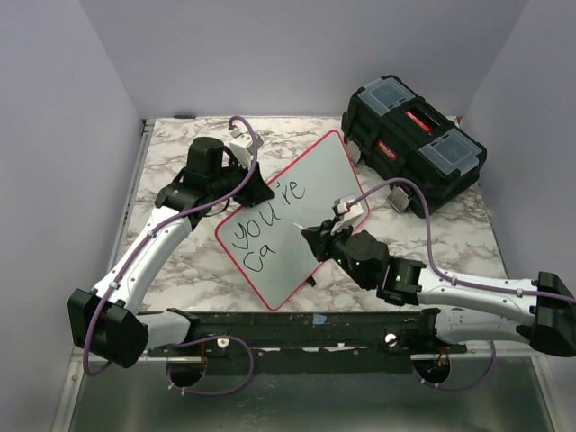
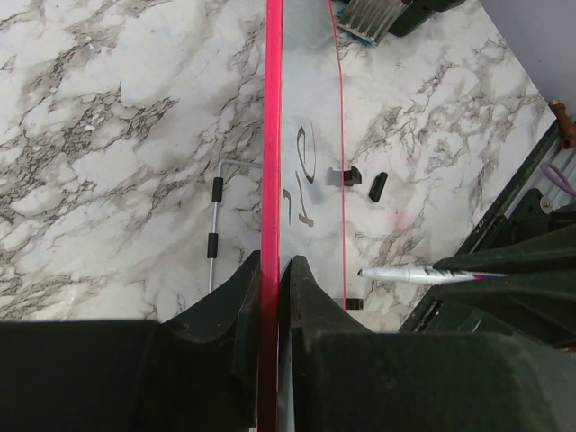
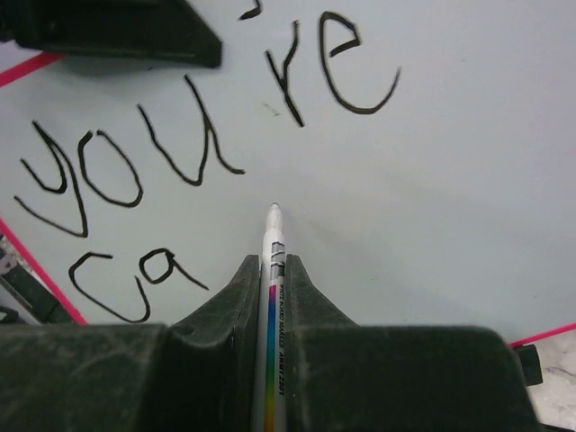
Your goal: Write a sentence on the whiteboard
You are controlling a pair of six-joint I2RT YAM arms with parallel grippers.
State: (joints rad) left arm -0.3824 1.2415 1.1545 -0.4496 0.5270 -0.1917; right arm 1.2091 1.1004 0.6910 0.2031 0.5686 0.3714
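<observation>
In the top view, the left arm is reached forward, its left gripper (image 1: 259, 191) pinched on the upper-left rim of the whiteboard (image 1: 328, 175), which is set diagonally on the table (image 1: 180, 261) beside a black toolbox (image 1: 414, 144). The right arm is folded inward, with the right gripper (image 1: 313, 236) over the board. In the left wrist view, the red rim is clamped between the fingers (image 2: 243, 297), and only "re" is legible. In the right wrist view, a marker (image 3: 273, 261) is pinched, tip toward the board. The sentence (image 3: 180, 144) reads "you're" above "ca". The barrel print is too small to read.
</observation>
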